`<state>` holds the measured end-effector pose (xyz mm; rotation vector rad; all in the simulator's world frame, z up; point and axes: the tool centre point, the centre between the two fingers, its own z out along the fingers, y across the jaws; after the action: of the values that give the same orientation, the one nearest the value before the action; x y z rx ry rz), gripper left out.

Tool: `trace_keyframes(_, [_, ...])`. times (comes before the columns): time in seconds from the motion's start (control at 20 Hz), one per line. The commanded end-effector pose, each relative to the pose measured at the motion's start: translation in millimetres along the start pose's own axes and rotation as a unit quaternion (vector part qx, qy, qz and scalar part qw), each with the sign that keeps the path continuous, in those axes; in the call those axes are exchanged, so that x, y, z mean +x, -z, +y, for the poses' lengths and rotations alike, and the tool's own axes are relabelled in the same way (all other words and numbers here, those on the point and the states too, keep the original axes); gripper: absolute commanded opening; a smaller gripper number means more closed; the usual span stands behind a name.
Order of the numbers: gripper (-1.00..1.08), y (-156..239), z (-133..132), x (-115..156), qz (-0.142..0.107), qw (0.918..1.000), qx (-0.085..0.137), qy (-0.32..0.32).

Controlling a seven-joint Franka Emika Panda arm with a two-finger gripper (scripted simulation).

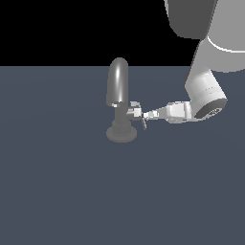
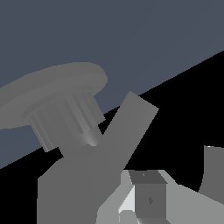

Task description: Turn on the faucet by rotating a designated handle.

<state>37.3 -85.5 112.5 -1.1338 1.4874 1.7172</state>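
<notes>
Faucet [image 1: 119,103] on grey floor, handle [image 1: 142,123] tiny, jaws' grip unclear

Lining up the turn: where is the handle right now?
In the exterior view, the handle sticks out from the faucet column toward the view's right, just below the arched spout, with the gripper right at its tip.

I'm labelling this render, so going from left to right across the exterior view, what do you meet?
Faucet with arched spout → handle on its column → gripper, fingertips at the handle → robot arm, running up to the top right corner.
</notes>
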Motion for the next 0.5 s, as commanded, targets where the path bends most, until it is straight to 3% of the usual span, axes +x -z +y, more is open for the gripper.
trace_keyframes(0.0, [-1.0,0,-18,26,-0.001,0.9997,0.018,-0.014])
trace_keyframes(0.45, [-1.0,0,-35,45,-0.003,0.9995,0.019,-0.024])
